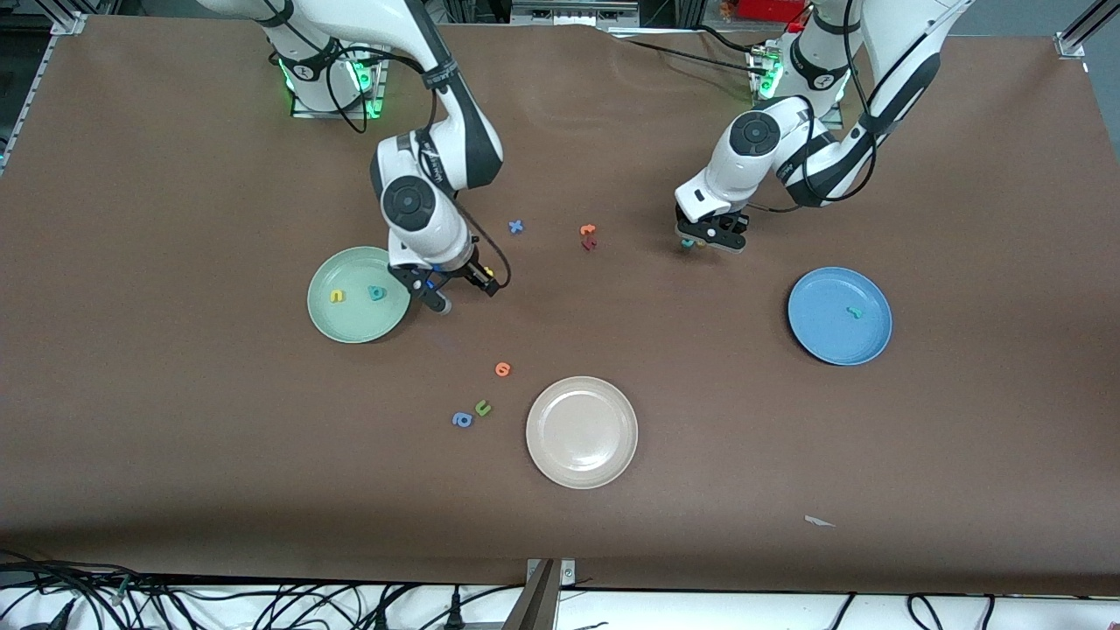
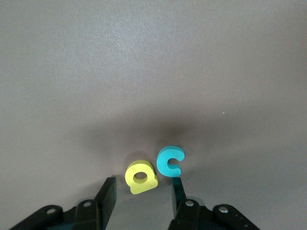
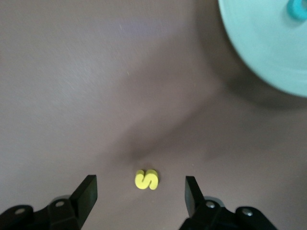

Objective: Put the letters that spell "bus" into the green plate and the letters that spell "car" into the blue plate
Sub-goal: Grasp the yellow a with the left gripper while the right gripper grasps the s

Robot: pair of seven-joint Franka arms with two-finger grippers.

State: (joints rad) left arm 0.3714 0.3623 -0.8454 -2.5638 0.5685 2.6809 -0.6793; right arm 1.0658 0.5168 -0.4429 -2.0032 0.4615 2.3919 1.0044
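Right gripper wide, still above yellow s at green plate's 3 o'clock, not yet low enough to pinch. Left gripper half-closed around yellow a, beside teal c.

The front view looks down from high across the table, facing both arm bases along the frame's top. Each wrist view looks down, close to the tabletop, fingers at its bottom edge. The right wrist view shares the green plate, upper right there, with the front view.
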